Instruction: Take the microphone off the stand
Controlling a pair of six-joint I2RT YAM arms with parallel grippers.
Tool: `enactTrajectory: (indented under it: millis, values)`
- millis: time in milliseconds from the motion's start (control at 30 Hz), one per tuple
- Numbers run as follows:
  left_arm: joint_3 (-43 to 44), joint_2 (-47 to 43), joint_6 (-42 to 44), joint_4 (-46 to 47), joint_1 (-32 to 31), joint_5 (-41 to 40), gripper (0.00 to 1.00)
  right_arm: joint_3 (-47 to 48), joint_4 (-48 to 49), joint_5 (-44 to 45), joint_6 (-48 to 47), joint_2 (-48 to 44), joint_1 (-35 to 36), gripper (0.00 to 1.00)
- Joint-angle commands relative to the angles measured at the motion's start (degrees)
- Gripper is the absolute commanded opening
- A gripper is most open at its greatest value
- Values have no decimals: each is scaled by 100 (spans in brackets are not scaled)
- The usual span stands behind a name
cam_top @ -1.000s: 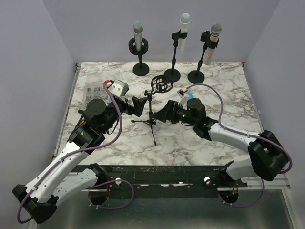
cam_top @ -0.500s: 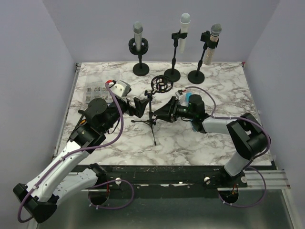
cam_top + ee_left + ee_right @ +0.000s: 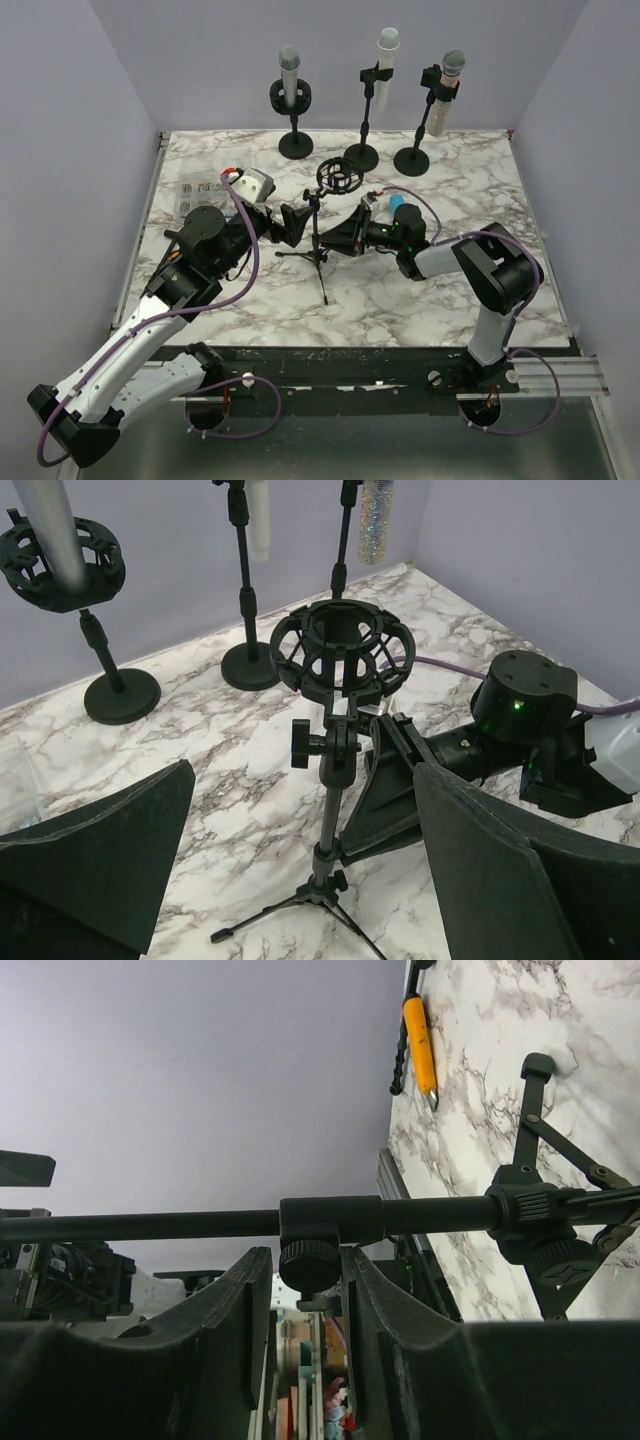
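Observation:
Three microphones stand in holders at the back: a grey-headed one [image 3: 289,62], a white one [image 3: 387,42] and a glittery one [image 3: 453,64]. In the middle stands a small tripod stand [image 3: 318,238] with an empty shock mount [image 3: 338,177] [image 3: 340,660]. My left gripper [image 3: 298,224] [image 3: 300,780] is open, its fingers wide on either side of the stand's pole [image 3: 330,825] without touching it. My right gripper [image 3: 326,240] [image 3: 305,1270] reaches in from the right. It is shut on the clamp knob [image 3: 308,1265] of the pole [image 3: 180,1225].
The marble table [image 3: 420,290] has purple walls on three sides. An orange-handled tool [image 3: 420,1045] lies on the marble beyond the tripod's legs [image 3: 545,1145]. Small metal parts [image 3: 198,188] lie at the left edge.
My right gripper has turned at the tripod stand and its jaws have narrowed from wide open onto the pole's knob. The left arm has not moved.

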Motion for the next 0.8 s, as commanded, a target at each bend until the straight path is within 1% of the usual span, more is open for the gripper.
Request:
enactTrajectory:
  millis: [0, 167, 200, 300, 367, 400, 500, 567, 667, 767]
  values:
    - [80, 0, -31, 63, 23, 122, 94, -69, 544, -152, 147, 139, -70, 38]
    - [80, 14, -27, 57, 30, 120, 94, -111, 588, -144, 53, 232, -77, 25]
    - [82, 8, -27, 58, 27, 120, 94, -112, 570, -141, 16, 256, -78, 20]
    - [80, 18, -27, 58, 25, 124, 94, -113, 318, -95, -294, 262, -77, 1]
    - [80, 13, -27, 58, 39, 115, 94, -88, -150, -9, -754, 172, -79, 1]
    - [79, 20, -29, 58, 39, 112, 94, -50, -544, 64, -1064, 99, -77, 1]
    - [80, 18, -27, 58, 34, 118, 94, 66, -1865, 495, -2387, -302, -61, 1]
    - [79, 18, -27, 67, 35, 119, 94, 65, -2516, 920, -3195, -611, -60, 1]
    - [75, 26, -38, 82, 46, 127, 94, 141, -3239, 1484, -4219, -1015, 21, 1]
    - [62, 42, -53, 102, 49, 149, 94, 435, -3940, 2087, -5064, -1267, 261, 1]
